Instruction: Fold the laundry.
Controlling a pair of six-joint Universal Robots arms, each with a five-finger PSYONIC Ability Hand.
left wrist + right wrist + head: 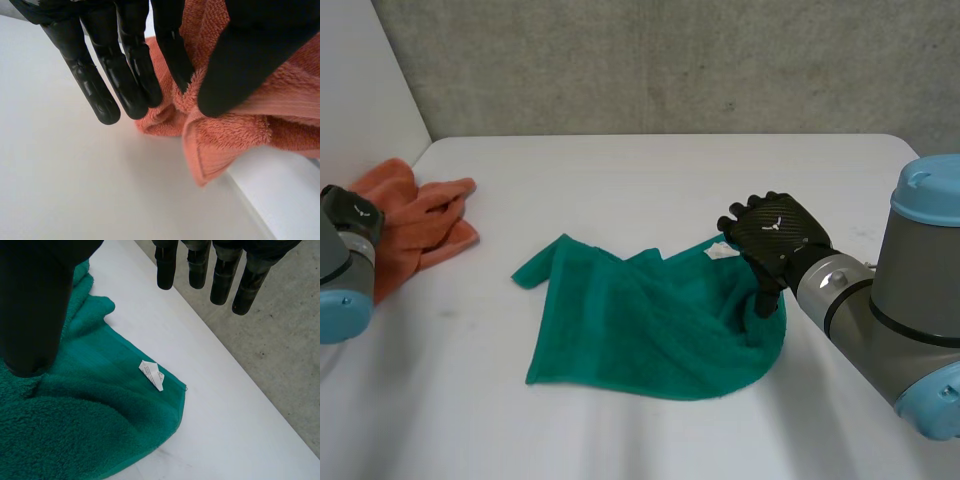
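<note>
A crumpled orange towel (420,225) lies at the table's far left edge. My left hand (350,210) is at its left side. In the left wrist view a fold of the orange towel (240,130) is pinched between the thumb and the fingers (130,75). A green towel (640,320) lies rumpled in the middle of the table, with a white label (722,252) at its far right corner. My right hand (775,235) hovers over that corner, open, with the thumb (30,305) down on the green towel (75,430) and the straight fingers above bare table beyond the label (152,374).
The white table (650,180) ends at a grey concrete wall (670,60) behind. Past the right hand's fingers, the table edge meets the grey wall (280,355). The orange towel hangs slightly over the table's left edge (260,185).
</note>
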